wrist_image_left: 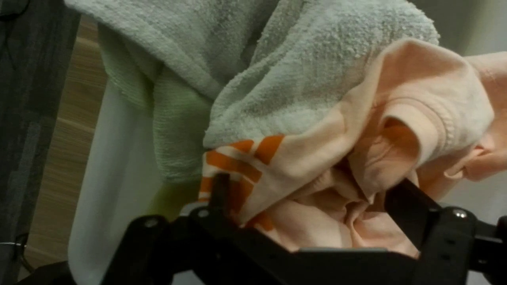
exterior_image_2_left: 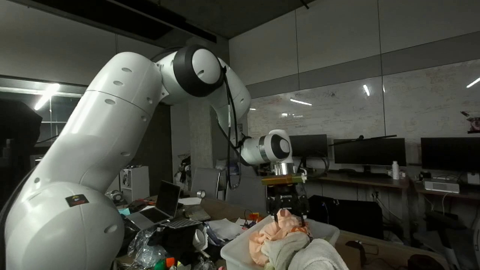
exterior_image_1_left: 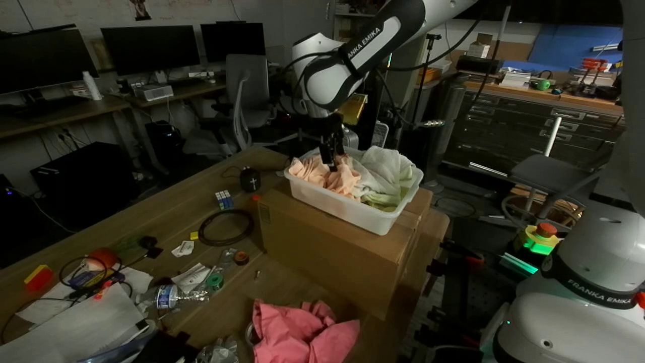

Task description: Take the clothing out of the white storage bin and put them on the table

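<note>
One pink-red garment (exterior_image_1_left: 302, 333) already lies on the counter (exterior_image_1_left: 284, 280), so the unloading looks part done; at least three more pieces sit in the white storage bin (exterior_image_1_left: 337, 204), which stands on a brown cardboard box (exterior_image_1_left: 322, 242). They are a peach garment (wrist_image_left: 305, 166) with an orange print (wrist_image_left: 237, 170), a white towelling cloth (wrist_image_left: 301, 87), and a pale green cloth (wrist_image_left: 178, 134) partly under the white one. The step in hand appears to be picking up the peach garment: the hand (exterior_image_2_left: 290, 220) reaches down over it, its fingers (wrist_image_left: 412, 209) spread wide on either side of a rumpled stretch of fabric, nothing gripped. Whether the fingertips touch the cloth is hard to tell. Next, I would expect a slight move deeper if the bite is too shallow, a firm squeeze on the bunched fabric, and a straight lift until the hanging parts clear the bin's rim. The white towelling cloth lies against the peach garment and might be dragged along, so a slow lift seems wise. Then the load needs carrying past the box and releasing on the counter, perhaps beside the pink-red garment.
</note>
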`<state>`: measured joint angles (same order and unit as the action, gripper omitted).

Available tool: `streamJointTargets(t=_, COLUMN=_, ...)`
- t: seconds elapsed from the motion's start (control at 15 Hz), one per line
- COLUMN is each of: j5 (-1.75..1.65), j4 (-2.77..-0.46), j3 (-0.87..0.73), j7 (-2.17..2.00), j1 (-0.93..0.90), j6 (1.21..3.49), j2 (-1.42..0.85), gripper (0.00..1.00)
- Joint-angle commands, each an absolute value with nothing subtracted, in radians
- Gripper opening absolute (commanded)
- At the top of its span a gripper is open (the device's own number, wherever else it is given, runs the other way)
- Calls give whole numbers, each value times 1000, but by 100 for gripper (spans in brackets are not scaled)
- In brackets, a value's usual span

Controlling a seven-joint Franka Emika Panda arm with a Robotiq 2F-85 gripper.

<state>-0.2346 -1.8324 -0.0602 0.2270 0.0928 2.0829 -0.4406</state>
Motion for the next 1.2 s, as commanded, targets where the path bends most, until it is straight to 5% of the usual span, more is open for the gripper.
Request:
streamJointTargets(t=0.0, j5=-165, j4=-1884, j3=-46, j7=320, j1=147, j6=2142, j2=-410, gripper=100)
streamJointTargets(t=0.67, j5=17, j4=-1909, j3=-24, j7=380, j1=184, j6=2184, j2=-419, gripper=100)
streamJointTargets(t=0.73, j5=22, j4=-1909, j3=-23, j7=379, j1=183, j6=2180, j2=-420, gripper=75)
streamJointTargets(t=0.8, j5=24, j4=-1909, j3=-21, j7=380, j1=182, j6=2173, j2=-421, gripper=74)
streamJointTargets(t=1.13, j5=34, j4=-1900, j3=-23, j7=368, j1=182, j6=2150, j2=-423, gripper=35)
